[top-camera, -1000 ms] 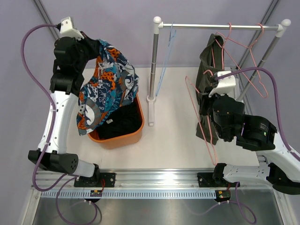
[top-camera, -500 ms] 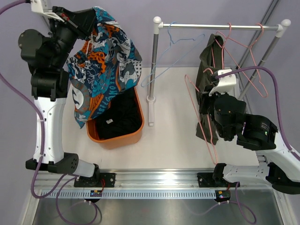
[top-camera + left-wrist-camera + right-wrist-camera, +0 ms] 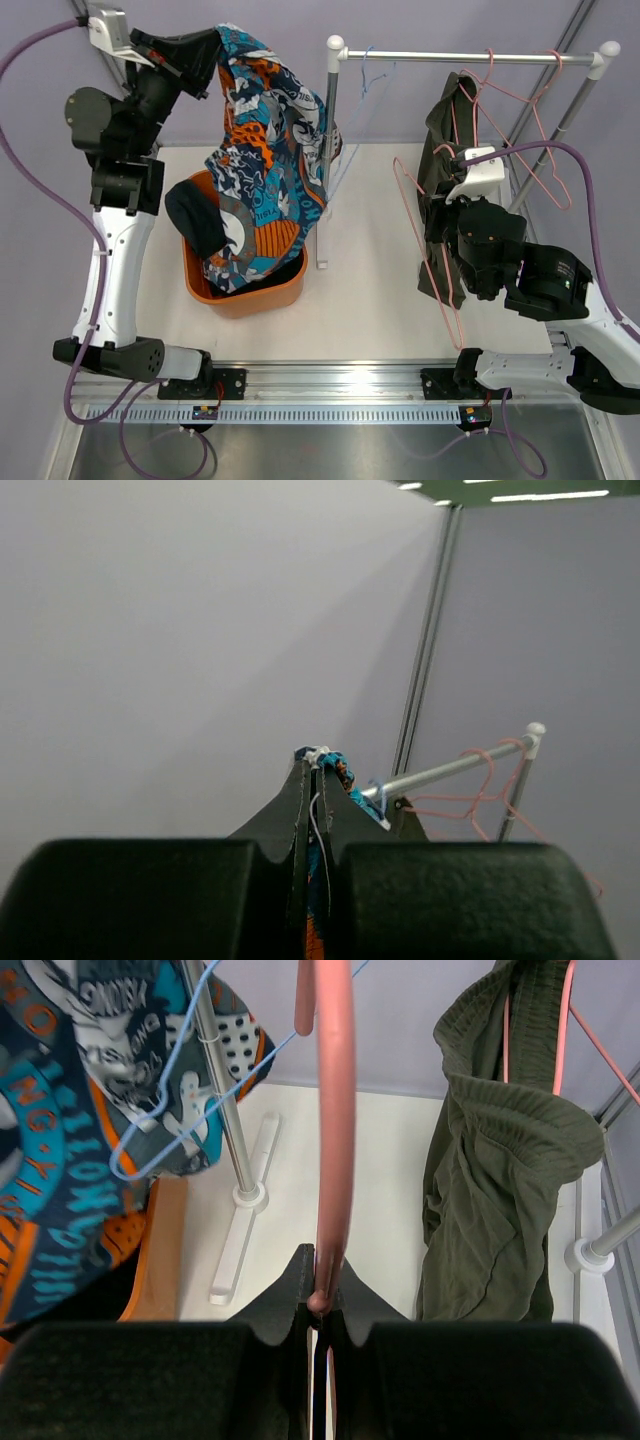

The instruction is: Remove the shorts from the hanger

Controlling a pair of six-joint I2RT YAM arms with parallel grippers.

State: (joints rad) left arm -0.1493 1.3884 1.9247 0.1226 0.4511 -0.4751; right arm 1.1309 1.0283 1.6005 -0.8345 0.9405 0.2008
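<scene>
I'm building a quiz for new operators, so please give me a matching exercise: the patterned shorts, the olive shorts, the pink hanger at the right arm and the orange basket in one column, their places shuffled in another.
Things:
1. patterned shorts
2. olive shorts
3. pink hanger
4. orange basket

Places:
A. standing on the table
B. pinched in the right tool
C. hanging from the rail
D. held aloft by the left tool

Pairs: 1-D, 2-C, 3-B, 4-A
</scene>
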